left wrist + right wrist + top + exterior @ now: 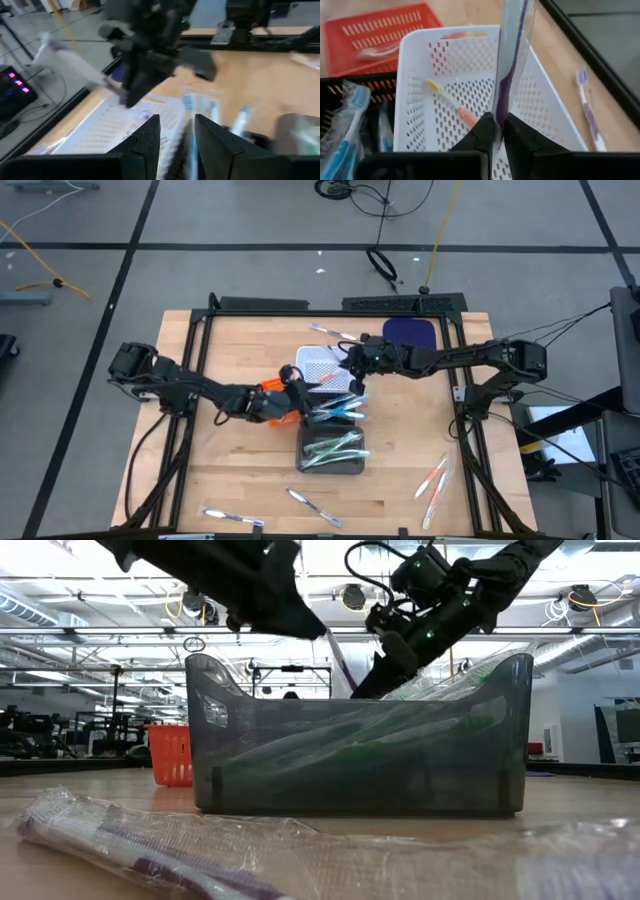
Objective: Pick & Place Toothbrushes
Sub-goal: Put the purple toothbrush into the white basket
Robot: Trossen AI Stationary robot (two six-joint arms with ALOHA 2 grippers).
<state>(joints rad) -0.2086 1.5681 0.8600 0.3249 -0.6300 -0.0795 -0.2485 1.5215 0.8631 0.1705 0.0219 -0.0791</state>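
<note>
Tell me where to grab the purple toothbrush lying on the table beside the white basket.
Grip the purple toothbrush mid-handle, coming straight down, fingers across its length. It lies flat on bare wood just outside the white basket, so the narrow handle suits a top pinch. The right gripper already holds another wrapped brush.

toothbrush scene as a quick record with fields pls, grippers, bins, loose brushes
right gripper: shut on a purple toothbrush, above the white basket
left gripper: open, over the blue toothbrushes
white basket contents: one orange toothbrush
grey bin: holds green toothbrushes
orange basket: beside the white basket
loose on table: wrapped toothbrushes near the front edge
</note>
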